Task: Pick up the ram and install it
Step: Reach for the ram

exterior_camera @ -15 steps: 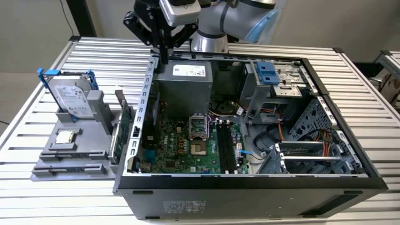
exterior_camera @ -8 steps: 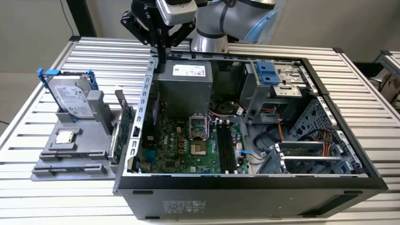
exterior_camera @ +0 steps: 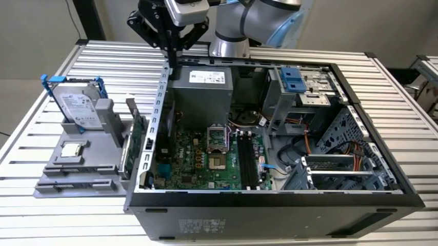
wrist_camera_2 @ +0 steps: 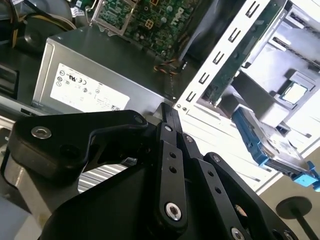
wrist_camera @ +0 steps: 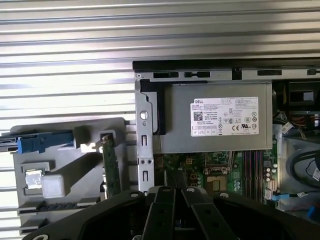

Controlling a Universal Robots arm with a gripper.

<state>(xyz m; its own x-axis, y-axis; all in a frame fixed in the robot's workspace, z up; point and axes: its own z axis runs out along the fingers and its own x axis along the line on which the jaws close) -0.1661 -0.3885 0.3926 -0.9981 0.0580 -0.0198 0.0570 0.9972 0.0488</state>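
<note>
**Silver arm, black linkage gripper**

The silver-grey metal robot arm with rounded joints (exterior_camera: 234, 36) has a pale blue plastic cap (exterior_camera: 286, 26) on one joint. At its end sits a matte black gripper of flat bar links (exterior_camera: 172, 61) that narrows to slim fingers (wrist_camera_2: 172, 120). In the second wrist view the bars show small dimpled holes and shiny silver pivot screws (wrist_camera_2: 173, 211). A broad rounded black side link (wrist_camera_2: 75, 142) holds one silver bolt head (wrist_camera_2: 41, 132).

The slim green ram (exterior_camera: 135, 137) stands on edge in the gray holder (exterior_camera: 75, 171).
</note>
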